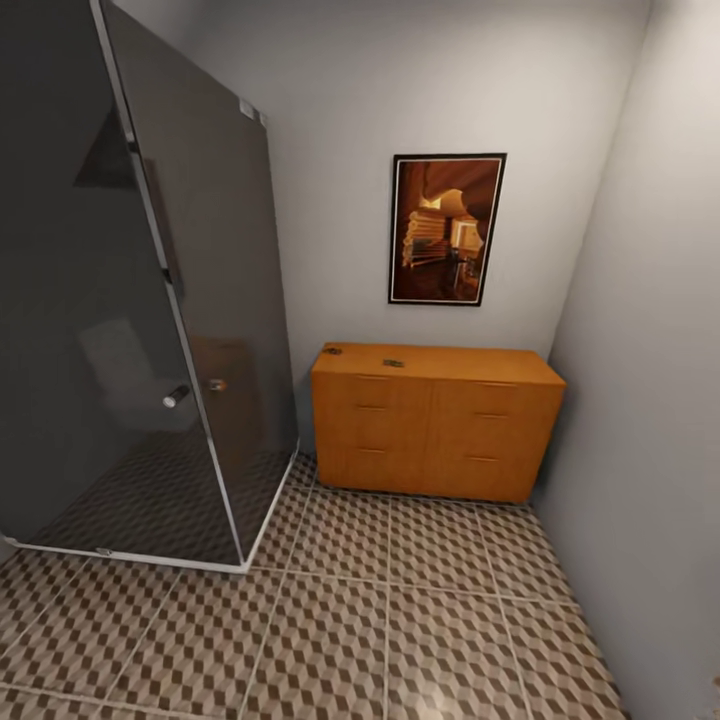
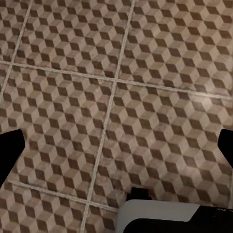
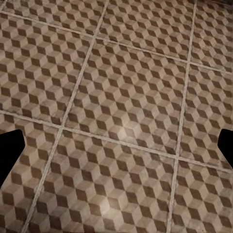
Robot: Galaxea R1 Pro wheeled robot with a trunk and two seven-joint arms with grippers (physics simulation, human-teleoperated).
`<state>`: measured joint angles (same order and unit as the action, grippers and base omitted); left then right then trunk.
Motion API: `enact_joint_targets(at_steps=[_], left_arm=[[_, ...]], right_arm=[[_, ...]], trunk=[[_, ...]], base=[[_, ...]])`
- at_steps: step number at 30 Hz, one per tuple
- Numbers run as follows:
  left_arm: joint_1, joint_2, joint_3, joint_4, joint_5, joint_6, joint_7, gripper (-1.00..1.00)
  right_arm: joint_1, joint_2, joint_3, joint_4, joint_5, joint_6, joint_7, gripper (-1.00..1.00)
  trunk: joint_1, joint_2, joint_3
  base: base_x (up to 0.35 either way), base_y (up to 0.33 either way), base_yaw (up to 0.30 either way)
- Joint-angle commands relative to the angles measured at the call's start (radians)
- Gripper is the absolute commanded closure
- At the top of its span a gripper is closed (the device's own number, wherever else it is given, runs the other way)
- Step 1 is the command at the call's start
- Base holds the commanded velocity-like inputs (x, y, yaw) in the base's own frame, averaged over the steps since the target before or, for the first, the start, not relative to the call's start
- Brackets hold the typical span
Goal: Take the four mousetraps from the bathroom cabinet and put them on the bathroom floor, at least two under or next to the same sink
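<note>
I see the cabinet (image 1: 437,420) against the wall, two mousetraps (image 1: 393,363) on its top, a framed picture (image 1: 446,229) above.

You had no writing, label, brand, number or sign to read in any of your views. The framed picture (image 1: 447,229) on the wall above the cabinet (image 1: 434,420) carried a warm-toned scene with no lettering you could make out. The dark glass shower enclosure (image 1: 130,290) bore a small pale tag near its top corner, too small to read.
</note>
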<state>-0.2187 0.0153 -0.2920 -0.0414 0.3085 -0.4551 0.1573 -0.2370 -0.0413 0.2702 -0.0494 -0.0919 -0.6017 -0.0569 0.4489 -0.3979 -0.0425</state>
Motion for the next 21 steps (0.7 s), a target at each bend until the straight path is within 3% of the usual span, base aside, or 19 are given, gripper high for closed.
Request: enact_joint_targets(at_steps=[1,21], left_arm=[[-0.001,0.0,-0.009,0.0,0.004,-0.002,0.005,-1.0],[-0.001,0.0,-0.009,0.0,0.004,-0.002,0.005,-1.0]], right_arm=[[-0.001,0.0,0.009,0.0,-0.009,-0.003,-0.002,-1.0],[-0.001,0.0,0.009,0.0,-0.011,-0.003,-0.002,-1.0]], trunk=[[0.001,-0.002,-0.002],[0.001,-0.002,-0.002]], base=[[0.277,0.0,0.0],[0.27,0.0,0.0]])
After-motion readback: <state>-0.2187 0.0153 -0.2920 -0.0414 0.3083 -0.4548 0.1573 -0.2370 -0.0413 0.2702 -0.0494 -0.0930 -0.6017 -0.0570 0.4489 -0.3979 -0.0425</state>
